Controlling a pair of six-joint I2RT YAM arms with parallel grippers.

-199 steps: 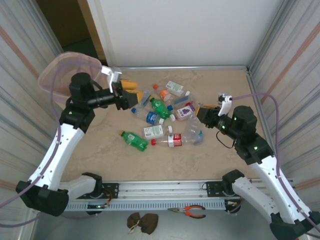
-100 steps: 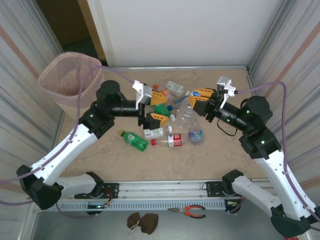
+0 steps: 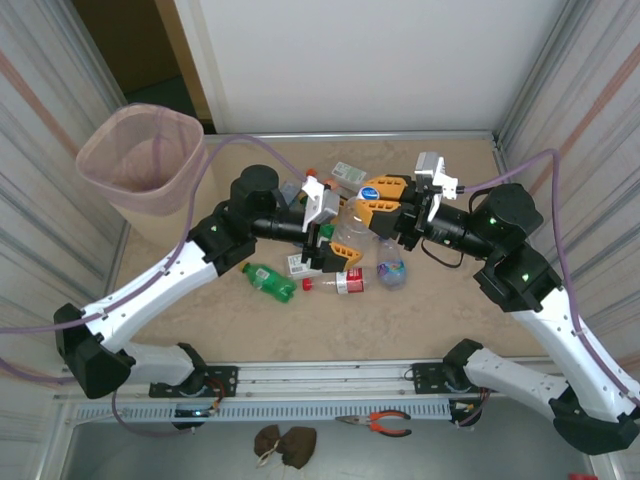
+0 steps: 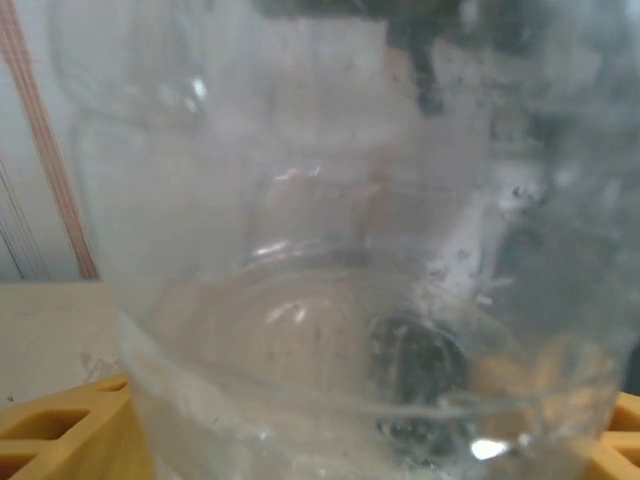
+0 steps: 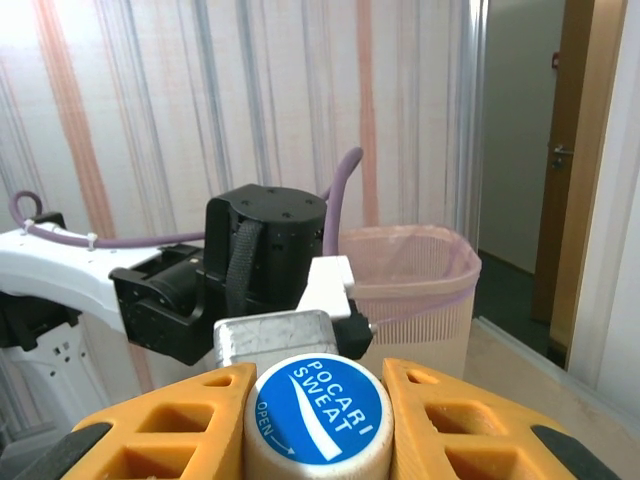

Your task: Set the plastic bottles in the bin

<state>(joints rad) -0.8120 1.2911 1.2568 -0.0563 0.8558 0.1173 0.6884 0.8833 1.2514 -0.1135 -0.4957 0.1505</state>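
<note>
White arms (image 3: pixel 150 290), black joints (image 3: pixel 260 186), seemingly purple cables (image 5: pixel 337 178).

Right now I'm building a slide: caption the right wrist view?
Right gripper shut on a blue-capped bottle, facing the left arm and the pink bin.

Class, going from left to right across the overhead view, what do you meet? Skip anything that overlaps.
bin → green bottle → red-labelled bottle → clear bottle with a blue patch

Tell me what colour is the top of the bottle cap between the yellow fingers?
The cap is blue with white writing, clearest in the right wrist view.
</note>
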